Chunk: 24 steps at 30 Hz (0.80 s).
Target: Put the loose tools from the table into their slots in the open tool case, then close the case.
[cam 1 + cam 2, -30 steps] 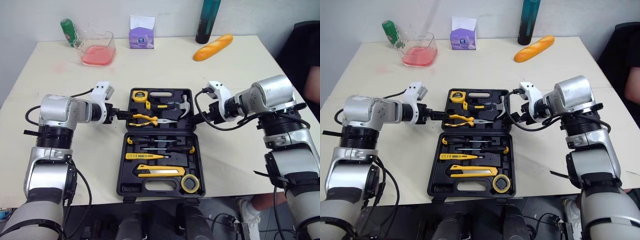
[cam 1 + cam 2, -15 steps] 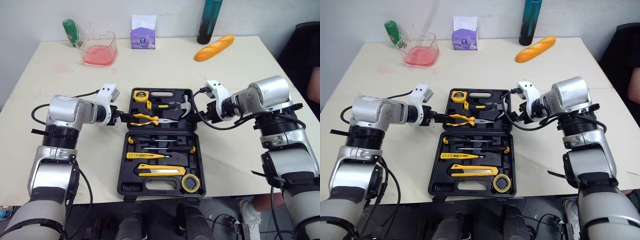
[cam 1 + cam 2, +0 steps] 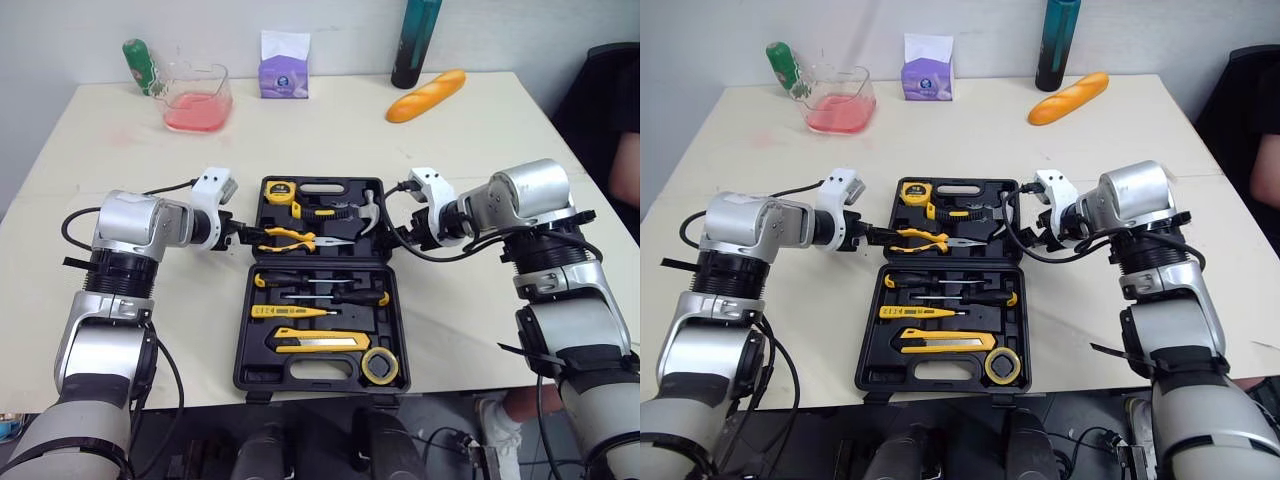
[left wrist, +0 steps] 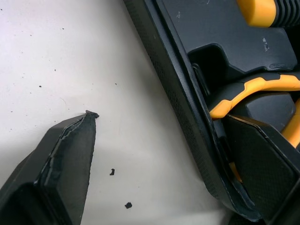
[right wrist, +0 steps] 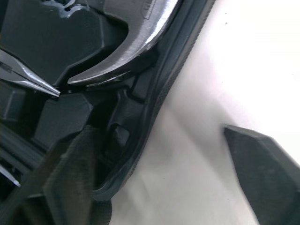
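Observation:
The black tool case [image 3: 262,375] lies open at the table's front middle. In its far half sit a tape measure [image 3: 279,191], a hammer [image 3: 368,212] and yellow-handled pliers [image 3: 290,238]. Its near half holds screwdrivers [image 3: 320,288], a yellow utility knife [image 3: 318,342] and a tape roll [image 3: 381,365]. My left gripper [image 3: 243,238] is open astride the far half's left rim [image 4: 187,108], one finger on the table side, the other inside by the pliers' handle [image 4: 262,89]. My right gripper [image 3: 392,232] is open astride the right rim [image 5: 154,103], beside the hammer's claw [image 5: 122,61].
Along the table's far edge stand a clear jug of pink liquid [image 3: 195,98], a green bottle [image 3: 140,65], a purple tissue box [image 3: 283,68], a dark bottle [image 3: 415,42] and a bread loaf [image 3: 427,95]. A person's arm [image 3: 625,160] shows at the right edge.
Both grippers have edged inward toward the case's side rims, the right arm more than the left. The case and its tools have not moved.

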### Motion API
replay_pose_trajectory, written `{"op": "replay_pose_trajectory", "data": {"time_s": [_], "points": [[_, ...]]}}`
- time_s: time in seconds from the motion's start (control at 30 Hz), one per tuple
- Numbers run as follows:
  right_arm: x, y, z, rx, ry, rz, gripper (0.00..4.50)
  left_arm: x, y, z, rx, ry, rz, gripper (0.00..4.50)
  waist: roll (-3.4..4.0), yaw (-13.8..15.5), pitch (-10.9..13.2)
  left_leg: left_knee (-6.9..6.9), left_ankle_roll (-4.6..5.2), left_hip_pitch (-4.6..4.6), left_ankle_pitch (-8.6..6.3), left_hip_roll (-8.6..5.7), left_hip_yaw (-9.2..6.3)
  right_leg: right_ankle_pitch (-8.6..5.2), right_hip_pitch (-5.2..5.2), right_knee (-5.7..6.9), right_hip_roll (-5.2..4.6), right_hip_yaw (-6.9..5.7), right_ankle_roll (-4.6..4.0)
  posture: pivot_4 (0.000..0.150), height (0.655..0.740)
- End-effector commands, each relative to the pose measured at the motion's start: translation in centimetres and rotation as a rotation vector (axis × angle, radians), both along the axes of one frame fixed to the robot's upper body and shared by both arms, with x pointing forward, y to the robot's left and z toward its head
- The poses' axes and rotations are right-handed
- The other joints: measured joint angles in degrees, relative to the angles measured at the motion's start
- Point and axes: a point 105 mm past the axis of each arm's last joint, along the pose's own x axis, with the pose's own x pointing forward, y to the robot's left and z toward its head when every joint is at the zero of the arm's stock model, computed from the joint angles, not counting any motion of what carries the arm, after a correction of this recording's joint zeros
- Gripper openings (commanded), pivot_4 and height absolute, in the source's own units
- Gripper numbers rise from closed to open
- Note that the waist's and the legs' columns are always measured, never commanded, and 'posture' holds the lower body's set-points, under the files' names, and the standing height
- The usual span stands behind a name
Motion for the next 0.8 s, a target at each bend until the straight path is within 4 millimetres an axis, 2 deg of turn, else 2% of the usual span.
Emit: {"op": "replay_pose_trajectory", "data": {"time_s": [0.03, 0.07, 0.2, 0.23, 0.27, 0.5, 0.57, 0.63, 0.7, 0.8], "points": [[0.2, 0.0, 0.3, 0.021, -0.010, -0.016, 2.69, 0.1, 0.2, 0.1, 0.013, -0.004, 0.008, 3.27, -0.01, -0.05, -0.02, 0.00, 0.00, 0.01, 0.00, 0.00, 0.00, 0.00, 0.00, 0.01, 0.00, 0.01, 0.00, 0.150, 0.7400], [0.2, 0.1, 0.2, 0.028, -0.001, -0.022, 2.13, 0.1, 0.0, 0.1, 0.008, -0.003, 0.003, 2.72, -0.01, -0.03, -0.03, 0.00, 0.00, 0.03, 0.00, 0.00, 0.00, 0.00, 0.00, 0.03, 0.00, 0.02, 0.00, 0.150, 0.7400], [0.1, 0.4, -0.1, 0.051, 0.023, -0.026, 0.29, 0.1, -0.7, 0.3, -0.029, -0.006, -0.010, 1.00, -0.14, -0.02, -0.12, 0.02, -0.04, 0.08, 0.10, 0.00, -0.01, 0.00, 0.01, 0.18, -0.02, 0.06, 0.00, 0.150, 0.7400], [0.1, 0.4, -0.3, 0.053, 0.028, -0.031, 0.00, 0.1, -0.7, 0.3, -0.035, -0.005, -0.009, 0.54, -0.18, -0.02, -0.15, 0.01, -0.06, 0.13, 0.13, 0.00, -0.02, 0.00, 0.02, 0.21, -0.03, 0.07, -0.01, 0.150, 0.7400], [0.0, 0.4, -0.4, 0.055, 0.031, -0.035, 0.00, 0.1, -0.8, 0.3, -0.037, -0.004, -0.007, 0.32, -0.18, -0.02, -0.16, 0.02, -0.08, 0.17, 0.15, 0.00, -0.04, 0.00, 0.05, 0.24, -0.03, 0.08, -0.01, 0.150, 0.7400], [0.3, 0.4, -0.6, 0.084, 0.038, -0.083, 0.00, 0.1, -1.2, 0.8, -0.075, -0.032, -0.004, 0.26, -0.18, -0.01, -0.16, 0.01, -0.07, 0.18, 0.20, -0.01, -0.16, 0.01, 0.04, 0.31, -0.06, 0.11, -0.03, 0.150, 0.7400], [0.7, 0.8, 0.1, 0.124, -0.002, -0.090, 0.00, 0.3, -1.4, 1.3, -0.102, -0.067, -0.001, 0.25, -0.19, -0.01, -0.16, 0.02, -0.06, 0.19, 0.21, -0.02, -0.16, 0.01, 0.04, 0.35, -0.08, 0.13, -0.03, 0.150, 0.7400], [1.6, 1.3, 1.3, 0.184, -0.103, -0.101, 0.00, 0.8, -1.7, 2.6, -0.169, -0.155, 0.010, 0.23, -0.19, 0.00, -0.16, 0.02, -0.05, 0.21, 0.23, -0.01, -0.18, 0.01, 0.04, 0.39, -0.10, 0.14, -0.03, 0.150, 0.7400], [2.2, 1.6, 3.1, 0.220, -0.281, -0.050, 0.00, 1.3, -1.6, 4.4, -0.226, -0.292, 0.022, 0.21, -0.19, 0.01, -0.16, 0.03, -0.05, 0.19, 0.27, -0.02, -0.21, 0.02, 0.01, 0.44, -0.13, 0.15, -0.05, 0.150, 0.7400], [2.3, 1.7, 4.5, 0.225, -0.464, 0.010, 0.00, 1.8, -0.8, 5.6, -0.256, -0.417, 0.062, 0.20, -0.20, 0.01, -0.15, -0.01, -0.05, 0.09, 0.26, -0.07, -0.21, 0.02, -0.09, 0.40, -0.15, 0.15, -0.04, 0.150, 0.7400]]}}
